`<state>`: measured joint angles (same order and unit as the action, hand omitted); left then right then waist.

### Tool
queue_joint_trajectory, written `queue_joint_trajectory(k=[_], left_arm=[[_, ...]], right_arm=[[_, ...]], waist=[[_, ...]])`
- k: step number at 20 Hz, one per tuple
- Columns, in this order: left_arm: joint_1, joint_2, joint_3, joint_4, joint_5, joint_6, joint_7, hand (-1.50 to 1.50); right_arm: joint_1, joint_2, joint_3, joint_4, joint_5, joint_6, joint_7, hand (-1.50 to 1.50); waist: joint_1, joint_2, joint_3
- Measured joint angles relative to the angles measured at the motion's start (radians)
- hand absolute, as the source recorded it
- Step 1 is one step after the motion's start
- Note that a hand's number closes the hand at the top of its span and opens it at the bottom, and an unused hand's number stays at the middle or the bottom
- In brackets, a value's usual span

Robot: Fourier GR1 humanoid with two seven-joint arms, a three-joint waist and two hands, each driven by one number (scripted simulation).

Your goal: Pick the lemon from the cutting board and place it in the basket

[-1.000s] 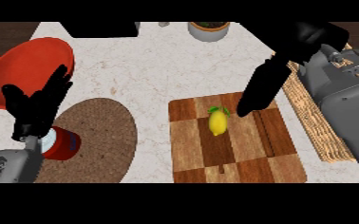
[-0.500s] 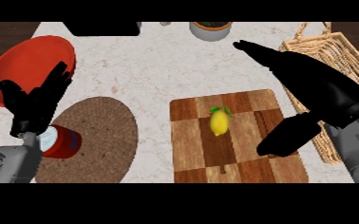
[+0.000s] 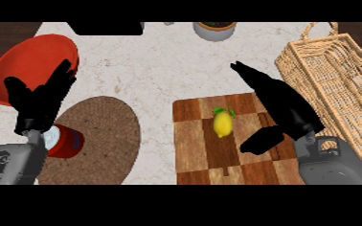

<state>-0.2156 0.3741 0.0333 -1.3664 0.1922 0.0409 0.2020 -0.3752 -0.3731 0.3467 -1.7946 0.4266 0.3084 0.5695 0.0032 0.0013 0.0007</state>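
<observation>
Right robot hand [image 3: 283, 106] is hovering over the right edge of the cutting board [image 3: 201, 158], its fingers [image 3: 244, 71] stretched straight toward the far side of the surface [image 3: 155, 72] and its thumb [image 3: 258, 142] spread away toward the near side, nothing held between them. Just to the left of that robot hand, between the outstretched fingers and the thumb but apart from both, the lemon [image 3: 222, 123] is lying on the checkered wooden board. The fruit's long axis is running from far to near, with its green leaves [image 3: 223, 110] at the far end and its yellow tip pointing toward the robot. To the right of the same robot hand, the wicker basket [image 3: 325, 81] is standing at the edge of the pale speckled surface, holding nothing that can be seen. Left robot hand [image 3: 39, 100] is resting at the view's left side, fingers straight and up, in front of a red plate [image 3: 28, 60]. Just near of it, a red can with a white top [image 3: 65, 141] is sitting on a round brown mat [image 3: 106, 139]. Well beyond both robot hands, a grey pot [image 3: 214, 30] is standing at the far edge.
</observation>
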Motion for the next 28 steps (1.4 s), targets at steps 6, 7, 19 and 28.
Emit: queue_joint_trajectory(k=[6, 7, 19, 28], left_arm=[[-0.003, -0.006, 0.021, 0.021, -0.017, -0.026, -0.02, 0.0], [0.008, -0.009, 0.024, 0.012, -0.021, -0.028, -0.02, 0.0], [0.004, -0.041, 0.06, 0.013, -0.059, -0.047, -0.011, 0.0], [0.014, -0.072, 0.075, -0.036, -0.091, -0.058, 0.029, 0.0]], right_arm=[[0.011, 0.106, 0.003, 0.162, 0.091, -0.104, -0.131, -1.5], [0.001, 0.124, 0.007, 0.183, 0.107, -0.103, -0.125, -1.5], [0.007, 0.167, -0.018, 0.399, 0.233, -0.067, -0.237, -1.5], [0.057, 0.197, -0.078, 0.377, 0.254, -0.025, -0.316, -1.5]], waist=[[0.001, 0.0, 0.0], [0.001, 0.0, 0.0], [-0.002, -0.001, -0.001], [-0.002, -0.002, -0.001]])
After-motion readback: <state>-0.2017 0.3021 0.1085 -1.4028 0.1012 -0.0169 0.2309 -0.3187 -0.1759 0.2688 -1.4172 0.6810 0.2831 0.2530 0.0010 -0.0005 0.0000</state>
